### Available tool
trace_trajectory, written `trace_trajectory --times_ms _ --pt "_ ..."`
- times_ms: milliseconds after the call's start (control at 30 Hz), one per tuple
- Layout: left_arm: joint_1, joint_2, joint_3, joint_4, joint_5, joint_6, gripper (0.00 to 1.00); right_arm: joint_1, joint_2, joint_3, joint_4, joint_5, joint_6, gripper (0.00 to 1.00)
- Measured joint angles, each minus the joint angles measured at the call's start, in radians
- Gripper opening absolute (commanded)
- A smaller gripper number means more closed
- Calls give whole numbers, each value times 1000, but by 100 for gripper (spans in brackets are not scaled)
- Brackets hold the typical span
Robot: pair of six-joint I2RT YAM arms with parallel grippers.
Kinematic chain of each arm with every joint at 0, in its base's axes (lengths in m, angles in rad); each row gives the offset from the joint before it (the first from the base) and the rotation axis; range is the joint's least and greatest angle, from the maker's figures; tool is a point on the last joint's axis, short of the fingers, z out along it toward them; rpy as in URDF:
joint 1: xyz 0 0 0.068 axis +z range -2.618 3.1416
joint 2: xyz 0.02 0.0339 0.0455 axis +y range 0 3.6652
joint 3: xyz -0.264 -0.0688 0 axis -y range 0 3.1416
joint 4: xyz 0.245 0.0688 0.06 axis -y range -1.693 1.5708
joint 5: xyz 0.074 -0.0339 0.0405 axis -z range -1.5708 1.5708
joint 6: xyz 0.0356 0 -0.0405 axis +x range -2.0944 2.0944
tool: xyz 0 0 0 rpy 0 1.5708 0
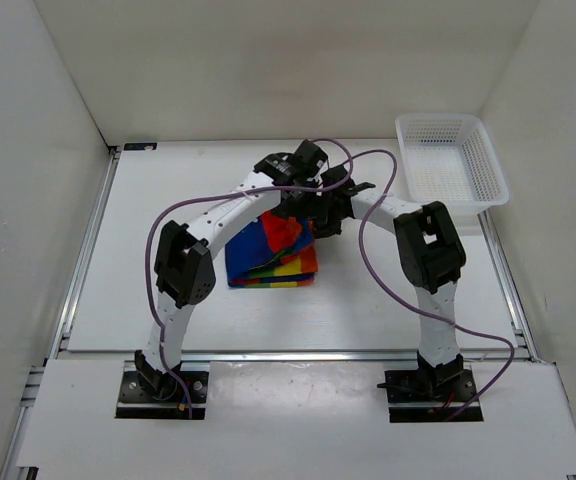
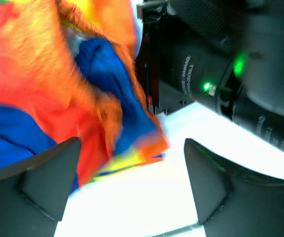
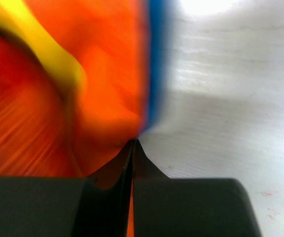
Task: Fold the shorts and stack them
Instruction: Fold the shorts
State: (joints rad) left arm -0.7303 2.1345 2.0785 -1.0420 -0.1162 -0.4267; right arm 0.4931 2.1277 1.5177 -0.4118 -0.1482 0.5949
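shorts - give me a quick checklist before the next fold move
1. right gripper pinching the shorts: ok, orange cloth sits between its shut fingers.
2. left gripper holding cloth: not ok, it is open with nothing pinched.
3. arms clear of each other: cannot tell, the right arm looms close in the left wrist view.
4. shorts clear of the basket: ok, well apart.
5. folded edges lined up: cannot tell, the arms cover the far part.

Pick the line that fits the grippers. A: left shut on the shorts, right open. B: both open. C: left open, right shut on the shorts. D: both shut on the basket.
C: the left gripper has its jaws wide apart, while the right gripper has its jaws pressed together on orange cloth of the shorts.
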Motion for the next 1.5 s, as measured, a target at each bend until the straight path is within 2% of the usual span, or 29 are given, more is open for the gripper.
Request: trace_trajectory --times_ms 133,267,433,533,567,633,667,700,733,767,933,1100,1200,1400,1500 --pt "39 -38 -23 3 99 3 100 -4 -18 -27 6 6 3 0" --pt "112 -135 -39 11 203 16 100 -2 -35 -48 11 28 2 5" --pt "238 -306 -88 36 288 20 83 -1 -74 -80 -24 86 -15 9" --pt "310 -392 -165 56 305 24 65 -1 -122 -122 -69 151 -37 21" --pt "333 -412 -202 64 312 26 51 -1 -140 -134 -87 173 -43 25" --pt "374 -432 -276 73 322 25 37 -1 -182 -148 -120 206 -56 34" --pt "392 -433 -310 80 326 24 29 -1 -201 -149 -130 217 -59 34" --pt "410 -431 -349 86 327 23 16 -1 -225 -149 -136 228 -64 30" --pt "426 -425 -384 89 327 20 10 -1 -243 -145 -143 233 -73 8" --pt "442 -417 -418 95 327 18 10 1 -259 -132 -154 233 -86 1" --pt "504 -337 -498 121 331 14 10 51 -254 48 -203 207 -123 0" --pt "528 -202 -462 156 334 11 10 114 -132 344 -212 120 -154 0" --pt "520 -110 -392 166 338 5 10 121 -37 451 -218 82 -154 0" --pt "501 10 -303 190 344 -5 10 104 147 498 -242 74 -124 0" --pt "498 22 -297 190 348 -8 10 89 215 492 -264 128 -99 0"
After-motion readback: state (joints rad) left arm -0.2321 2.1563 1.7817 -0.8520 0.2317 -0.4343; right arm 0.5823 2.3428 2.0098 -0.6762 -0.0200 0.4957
